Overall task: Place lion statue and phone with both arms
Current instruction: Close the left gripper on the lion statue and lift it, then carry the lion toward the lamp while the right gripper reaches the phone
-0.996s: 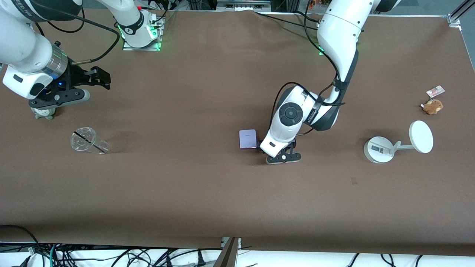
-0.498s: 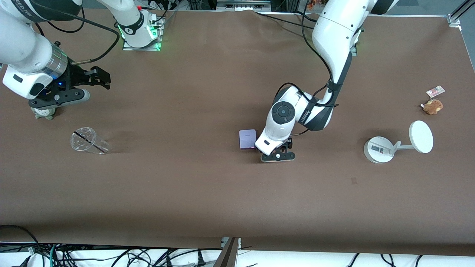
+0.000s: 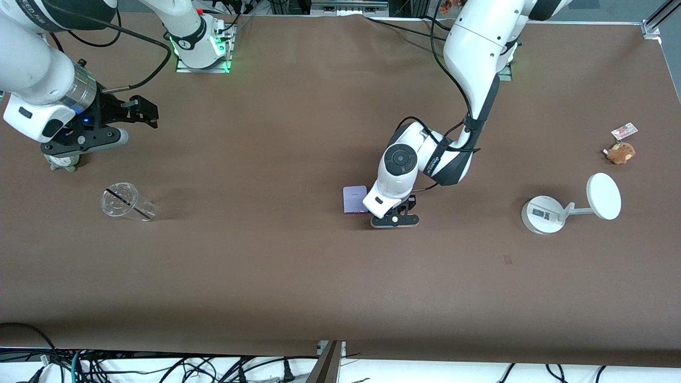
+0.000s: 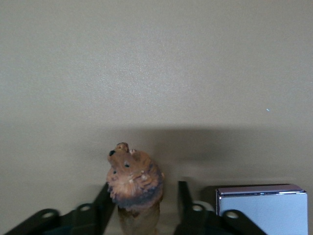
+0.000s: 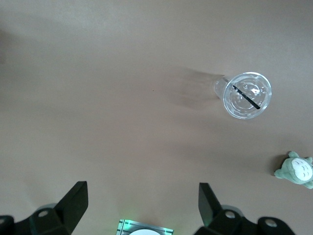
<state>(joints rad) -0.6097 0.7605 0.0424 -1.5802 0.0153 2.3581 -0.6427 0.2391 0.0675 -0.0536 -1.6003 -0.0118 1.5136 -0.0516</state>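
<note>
The lion statue (image 4: 134, 178), orange-brown with a darker mane, stands upright between the fingers of my left gripper (image 4: 144, 192), which is closing on it low over the table. In the front view the left gripper (image 3: 393, 219) sits right beside the phone (image 3: 355, 199), and the hand hides the lion. The phone, a pale lavender square slab, lies flat mid-table and also shows in the left wrist view (image 4: 264, 210). My right gripper (image 3: 144, 113) waits open and empty above the table at the right arm's end; its wrist view shows it (image 5: 142, 196) wide apart.
A clear lidded cup (image 3: 126, 202) and a grey-green plush (image 3: 64, 164) lie near the right gripper. A white round-based stand with a disc (image 3: 545, 214) and a brown plush with a tag (image 3: 620, 152) lie at the left arm's end.
My left gripper has come down a little around the lion, closing up beside the phone. The right arm has not moved.
</note>
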